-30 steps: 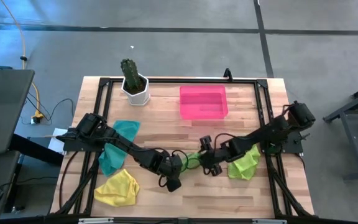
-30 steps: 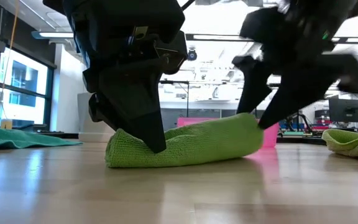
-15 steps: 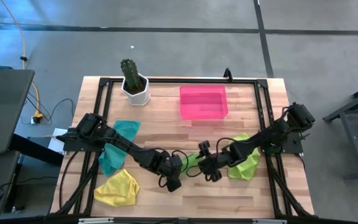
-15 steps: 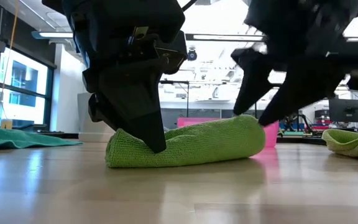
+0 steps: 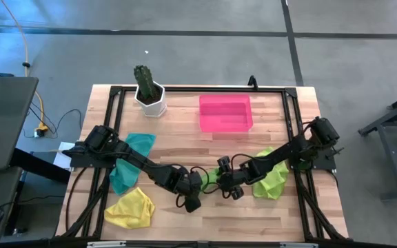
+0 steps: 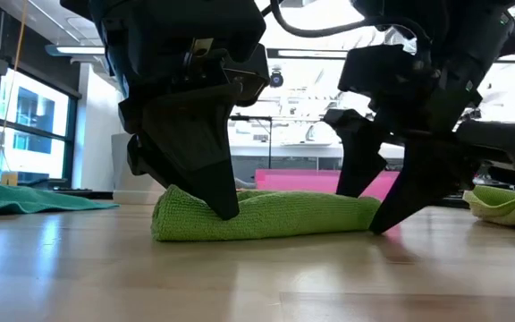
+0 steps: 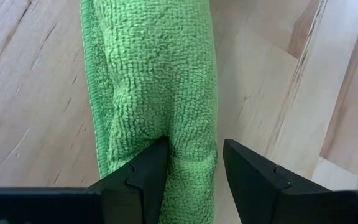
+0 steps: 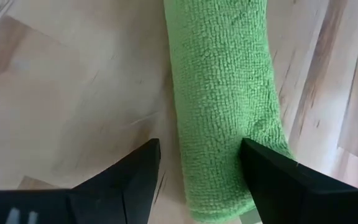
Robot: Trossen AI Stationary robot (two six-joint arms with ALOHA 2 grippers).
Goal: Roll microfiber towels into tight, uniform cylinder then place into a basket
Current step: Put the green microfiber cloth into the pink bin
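Note:
A lime green towel (image 5: 209,177), rolled into a cylinder (image 6: 284,215), lies on the table near its front middle. My left gripper (image 7: 191,165) is shut on the roll's left end. My right gripper (image 8: 197,168) stands open astride the roll's right end (image 6: 365,210), pointing steeply down. A second lime green towel (image 5: 271,180) lies crumpled under the right arm. A teal towel (image 5: 131,146) and a yellow one (image 5: 131,207) lie at the left. The pink basket (image 5: 226,114) stands at the far middle. My left gripper pinches the roll's left end (image 7: 185,140) between its two fingers, which lie across the roll and slant down from the table's left. One finger (image 7: 151,165) dents the cloth. The roll lies on the table. My right gripper has one finger (image 8: 263,168) against the side of the roll's right end (image 8: 253,134), coming down at a slant from the table's right. The other finger (image 8: 138,171) stands a little off the cloth. The roll rests on the table.
A white pot with a cactus (image 5: 149,96) stands at the far left. A black frame (image 5: 205,88) runs round the table's edges. Bare wood lies between the roll and the basket.
My right gripper has come down and a little toward the table's left, from above the roll's right end to astride it, fingertips near the table. The roll's right end, which stood higher before, now lies lower and flatter. The left end has stayed put.

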